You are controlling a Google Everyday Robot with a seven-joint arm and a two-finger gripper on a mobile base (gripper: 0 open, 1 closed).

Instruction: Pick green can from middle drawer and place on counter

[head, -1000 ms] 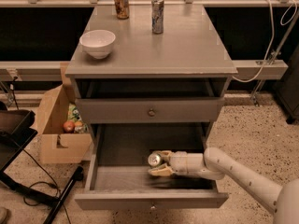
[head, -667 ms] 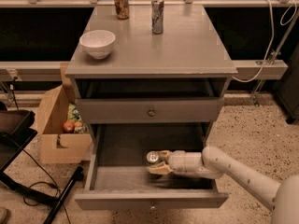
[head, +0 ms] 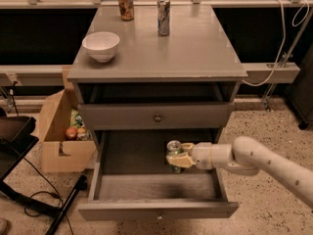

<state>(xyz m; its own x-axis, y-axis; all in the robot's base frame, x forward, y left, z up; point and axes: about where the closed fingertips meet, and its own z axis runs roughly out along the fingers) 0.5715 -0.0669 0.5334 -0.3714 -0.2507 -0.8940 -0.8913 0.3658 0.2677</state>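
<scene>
The green can (head: 173,151) stands upright in the open middle drawer (head: 156,210), silver top up, toward the drawer's right half. My gripper (head: 177,157) reaches in from the right on a white arm and its tan fingers (head: 180,160) are shut around the can's body. The can looks slightly raised above the drawer floor. The counter (head: 195,48) is the grey cabinet top above, well above the gripper.
On the counter stand a white bowl (head: 101,45) at the left, a copper-brown can (head: 126,4) and a slim silver-blue can (head: 164,17) at the back. A closed knobbed drawer front (head: 157,116) overhangs the open drawer. A cardboard box (head: 61,131) sits on the floor at the left.
The gripper and can have shifted up and a little right inside the drawer; the can now stands more upright in the fingers.
</scene>
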